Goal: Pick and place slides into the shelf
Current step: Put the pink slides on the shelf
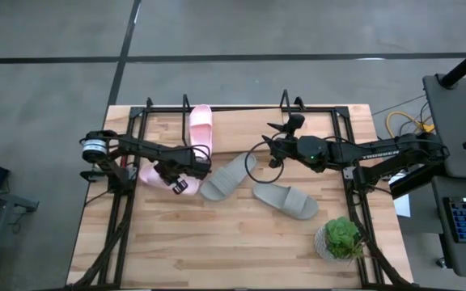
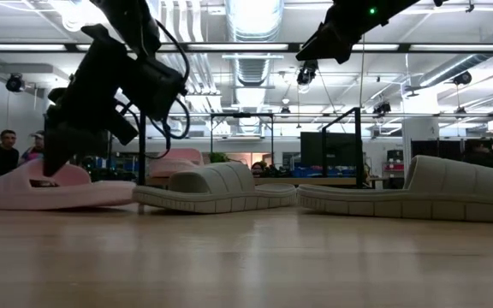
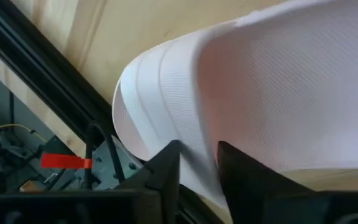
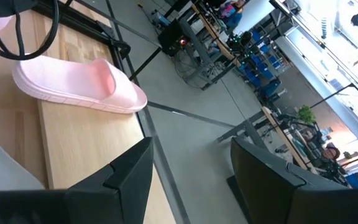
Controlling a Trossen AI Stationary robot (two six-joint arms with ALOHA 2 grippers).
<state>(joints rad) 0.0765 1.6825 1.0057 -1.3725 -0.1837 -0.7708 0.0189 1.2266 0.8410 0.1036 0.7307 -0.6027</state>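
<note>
My left gripper [image 1: 186, 179] is closing on a pale pink slide [image 1: 154, 174] at the table's left; in the low view it comes down on that slide [image 2: 50, 190]. A second pink slide [image 1: 201, 128] lies at the far edge inside the shelf [image 1: 186, 103], sole down on its board. Two grey slides [image 1: 226, 176] [image 1: 285, 200] rest soles down mid-table. My right gripper [image 1: 280, 131] hangs open, raised above the table's far middle, touching nothing; its wrist view shows the far pink slide [image 4: 79, 84]. My left gripper is about to pinch the pink slide's wide strap at its edge [image 3: 197, 146] between its two fingers [image 3: 166, 171]. The fingers come slanting down from above [image 2: 56, 167]. The slide's sole lies flat on the table [image 2: 75, 202].
A small green potted plant [image 1: 342, 238] stands at the near right corner. Black frame tubes [image 1: 124, 202] run along the table's left and right sides. Bare wood lies along the near edge. People show in the room behind [image 2: 5, 150].
</note>
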